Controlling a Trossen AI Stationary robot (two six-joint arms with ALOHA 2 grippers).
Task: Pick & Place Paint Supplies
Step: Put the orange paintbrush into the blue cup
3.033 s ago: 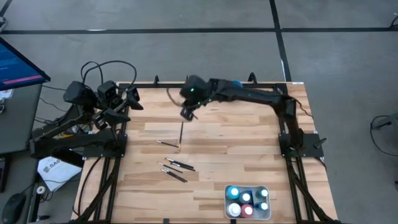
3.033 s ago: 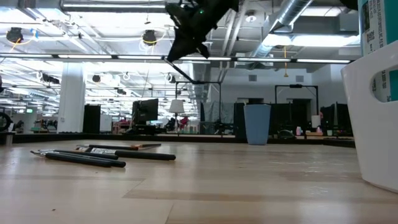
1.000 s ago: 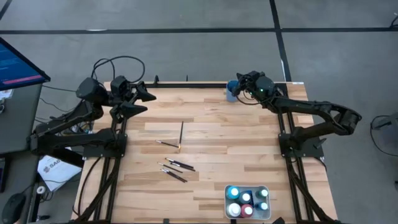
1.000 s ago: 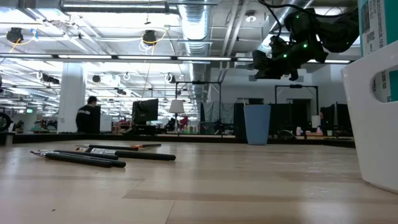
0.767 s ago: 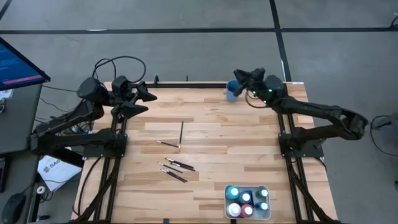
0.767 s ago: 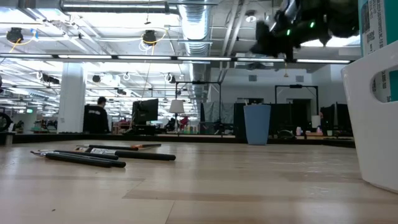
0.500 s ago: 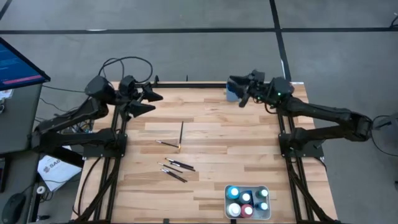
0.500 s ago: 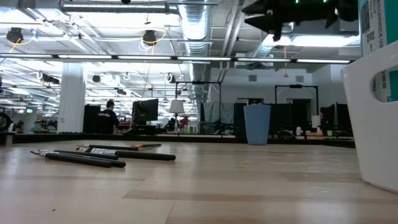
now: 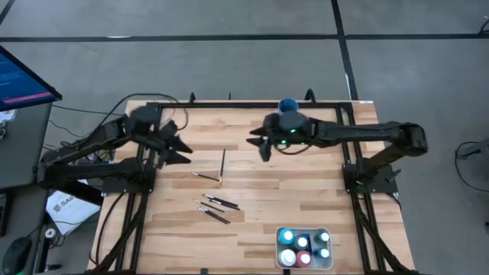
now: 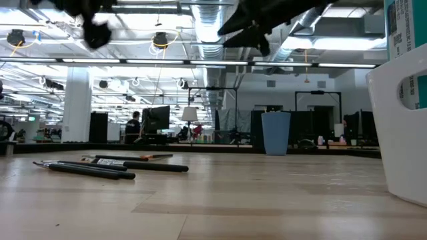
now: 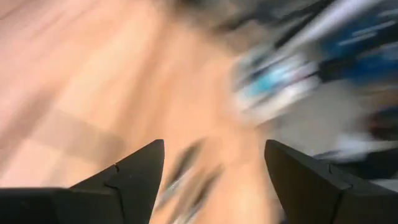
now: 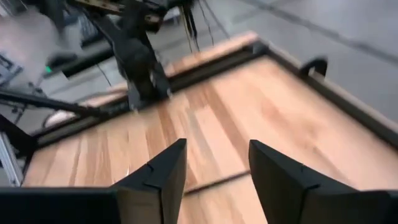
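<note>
Several thin dark paintbrushes lie flat on the wooden table: one (image 9: 222, 163) at mid table, one (image 9: 205, 176) beside it and a few (image 9: 217, 207) nearer the front, also seen as a bunch (image 10: 100, 166) in the low view. The blue cup (image 9: 287, 105) stands at the far edge. Paint bottles (image 9: 303, 248) stand in the white tray (image 9: 330, 263) at the front right. My right gripper (image 9: 257, 147) hangs open above mid table, right of the brushes. My left gripper (image 9: 186, 151) is open, left of them. Neither has anything between its fingers (image 12: 158, 177).
The tray's wall (image 10: 400, 133) rises close at the right of the low view, and the cup (image 10: 275, 133) stands beyond it. Black frame rails (image 9: 229, 103) run round the table. A person (image 10: 135, 127) stands far off in the room. Bare wood lies between the brushes and the tray.
My right gripper has opened at the blue cup, then swung from the far edge toward the table's left and near side, ending above mid table. My left gripper has come from the far left corner toward the brushes. The brushes, cup and tray have stayed put.
</note>
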